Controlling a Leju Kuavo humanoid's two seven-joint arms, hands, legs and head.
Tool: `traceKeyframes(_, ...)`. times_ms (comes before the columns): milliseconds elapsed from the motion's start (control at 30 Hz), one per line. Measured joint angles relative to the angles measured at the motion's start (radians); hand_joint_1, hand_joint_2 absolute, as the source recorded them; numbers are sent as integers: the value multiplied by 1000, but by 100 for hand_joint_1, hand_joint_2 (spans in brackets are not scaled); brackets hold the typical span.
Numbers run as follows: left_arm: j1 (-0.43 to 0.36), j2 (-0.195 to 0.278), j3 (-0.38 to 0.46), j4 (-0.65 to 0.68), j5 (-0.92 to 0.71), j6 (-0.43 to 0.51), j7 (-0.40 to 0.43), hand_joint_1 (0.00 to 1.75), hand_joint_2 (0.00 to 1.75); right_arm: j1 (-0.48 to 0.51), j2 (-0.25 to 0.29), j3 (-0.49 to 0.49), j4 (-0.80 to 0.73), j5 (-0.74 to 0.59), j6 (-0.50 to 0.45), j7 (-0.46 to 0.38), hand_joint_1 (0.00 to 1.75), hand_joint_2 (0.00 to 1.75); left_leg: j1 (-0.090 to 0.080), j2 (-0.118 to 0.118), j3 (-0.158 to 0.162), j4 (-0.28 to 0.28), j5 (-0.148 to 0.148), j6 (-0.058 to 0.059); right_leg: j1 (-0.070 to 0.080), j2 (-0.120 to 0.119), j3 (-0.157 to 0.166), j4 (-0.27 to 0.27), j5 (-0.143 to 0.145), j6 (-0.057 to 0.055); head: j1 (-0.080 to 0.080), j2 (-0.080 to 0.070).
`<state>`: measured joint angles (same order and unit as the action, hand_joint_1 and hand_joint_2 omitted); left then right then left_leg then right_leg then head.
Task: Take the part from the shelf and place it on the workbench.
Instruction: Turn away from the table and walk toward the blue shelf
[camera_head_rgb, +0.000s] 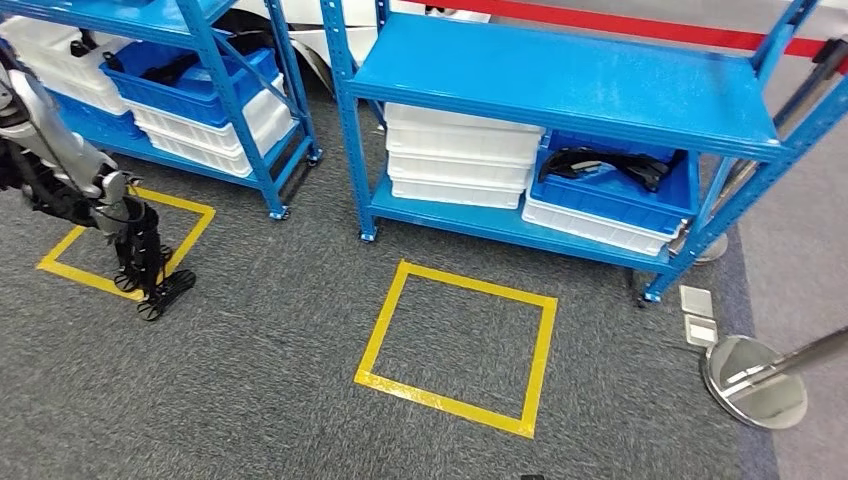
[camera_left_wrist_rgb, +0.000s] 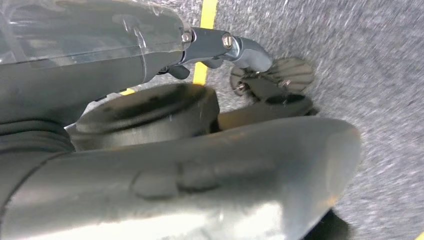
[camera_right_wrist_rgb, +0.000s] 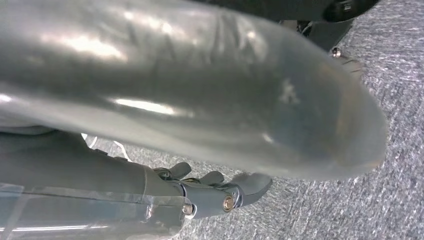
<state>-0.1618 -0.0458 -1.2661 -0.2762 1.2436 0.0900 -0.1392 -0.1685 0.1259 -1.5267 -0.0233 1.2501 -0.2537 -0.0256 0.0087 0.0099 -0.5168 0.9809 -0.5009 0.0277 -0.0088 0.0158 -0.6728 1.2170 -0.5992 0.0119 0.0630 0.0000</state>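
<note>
Another robot at the left is a silver, smooth-shelled figure with black joint parts, ending in black legs and feet on the floor. In the left wrist view, a grey finger link (camera_left_wrist_rgb: 220, 46) carries two bright slotted screws, and a ribbed black robot foot stands beyond it. In the right wrist view the right hand (camera_right_wrist_rgb: 220, 192) shows a glossy grey thumb (camera_right_wrist_rgb: 280, 100), clear plastic wrap over its grey cover, and brass-coloured screw heads (camera_right_wrist_rgb: 228, 202).

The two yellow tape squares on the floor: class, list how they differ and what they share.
The yellow tape square in front of the right shelf lies fully in view with bare carpet inside; the yellow tape square by the left shelf is partly hidden by another robot's legs and feet. Both are yellow outlines on grey carpet, each before a blue shelf.
</note>
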Motion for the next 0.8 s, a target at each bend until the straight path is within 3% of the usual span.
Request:
traceKeyframes(67,0,0,0,0,0,0,0,0,0,0,0,0,0,0,0,0,0,0,0,1,0,0,0,0,0,-1,-3,5,-2,0,0,0)
traceKeyframes(133,3,0,1,0,1,0,0,0,0,1,0,0,0,4,1,5,0,0,0,22,0,1,-2,-1,-5,-6,-22,50,-8,7,1,0)
traceKeyframes(200,6,1,3,1,1,1,0,0,0,3,1,0,0,9,3,10,0,0,-2,67,5,11,-16,-17,-9,-41,32,-55,46,7,3,0)
traceKeyframes(267,5,1,5,1,-1,1,0,0,0,5,2,0,0,10,5,10,0,0,-4,101,14,17,-27,-37,-6,-64,102,-196,104,-5,0,0)
traceKeyframes(300,5,1,6,1,-1,2,0,0,0,6,2,0,0,10,5,10,0,0,-2,102,17,17,-30,-44,-7,-55,101,-197,104,-12,-3,0)
traceKeyframes(367,4,2,6,1,-1,2,0,0,0,7,2,0,0,10,5,10,0,0,3,69,11,48,-58,-56,-9,-38,101,-201,109,-25,-9,0)
traceKeyframes(433,5,2,6,1,-1,2,0,0,0,4,3,0,0,10,5,10,0,0,5,21,-34,157,-123,-61,-10,-19,100,-203,112,-35,-16,0)
traceKeyframes(500,8,2,6,1,-1,2,0,0,0,4,4,0,0,9,5,10,0,0,4,4,-93,285,-174,-61,-7,6,99,-203,113,-39,-19,0)
traceKeyframes(533,10,2,6,1,-1,2,0,0,0,4,4,0,0,8,5,8,0,0,4,1,-108,312,-172,-59,-5,20,99,-202,113,-39,-20,0)
traceKeyframes(567,10,2,6,1,-2,2,0,0,0,5,4,0,0,8,5,6,0,0,3,-2,-104,298,-150,-55,-4,34,101,-202,113,-39,-20,0)
traceKeyframes(600,10,2,6,1,-3,2,0,0,0,6,4,-1,0,7,6,5,0,0,3,-9,-83,245,-112,-50,-3,49,102,-202,113,-39,-21,0)
traceKeyframes(667,9,3,6,1,-6,1,0,0,0,5,5,-1,0,6,9,3,0,0,3,-62,-29,106,-43,-39,-2,77,102,-199,114,-36,-21,0)
traceKeyframes(733,9,5,6,1,-11,0,0,0,0,2,7,-1,0,7,11,4,0,0,3,-107,-5,34,-21,-33,-4,103,94,-197,117,-25,-22,0)
traceKeyframes(767,9,6,6,1,-13,-1,0,0,0,2,8,-1,0,7,11,4,0,0,1,-108,-5,28,-22,-32,-6,117,89,-197,120,-17,-21,0)
traceKeyframes(800,9,6,6,1,-15,-2,0,0,0,4,8,-1,0,8,11,4,0,0,2,-95,-4,24,-20,-29,-8,129,85,-199,123,-10,-22,0)
